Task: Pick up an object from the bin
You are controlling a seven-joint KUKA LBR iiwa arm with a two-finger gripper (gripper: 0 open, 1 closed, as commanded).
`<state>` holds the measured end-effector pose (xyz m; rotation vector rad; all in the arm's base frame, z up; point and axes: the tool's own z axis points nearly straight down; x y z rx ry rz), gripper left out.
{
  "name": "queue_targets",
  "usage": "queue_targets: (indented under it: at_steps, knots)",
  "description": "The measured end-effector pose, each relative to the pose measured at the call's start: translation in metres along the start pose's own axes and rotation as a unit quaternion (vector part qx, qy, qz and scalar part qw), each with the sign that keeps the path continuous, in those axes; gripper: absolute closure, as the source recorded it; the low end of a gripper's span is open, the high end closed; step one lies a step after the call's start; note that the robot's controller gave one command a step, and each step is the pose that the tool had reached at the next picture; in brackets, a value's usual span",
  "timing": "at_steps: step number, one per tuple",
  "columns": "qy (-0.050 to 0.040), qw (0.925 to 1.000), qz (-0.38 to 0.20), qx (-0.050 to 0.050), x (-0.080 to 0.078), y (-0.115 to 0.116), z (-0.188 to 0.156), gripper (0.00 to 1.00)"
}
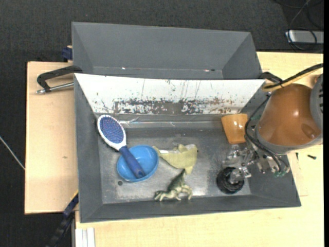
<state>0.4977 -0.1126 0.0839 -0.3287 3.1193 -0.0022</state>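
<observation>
The gripper (237,170) hangs low at the right end of the bin (88,163), directly over a small black round thing (229,183) lying near the front wall (an orange cup (235,127) stands just behind it). Whether its grip is wide or narrow cannot be told.

A small black round disc (229,183) lies in the bin's (205,151) front-right corner.
</observation>
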Motion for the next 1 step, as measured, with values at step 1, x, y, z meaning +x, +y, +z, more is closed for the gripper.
queue_targets:
  at_steps: [1]
  knots:
    - [-0.0027, 0.9756, -0.220, 0.001, -0.0228, 0.0113, -0.1202, 1.00]
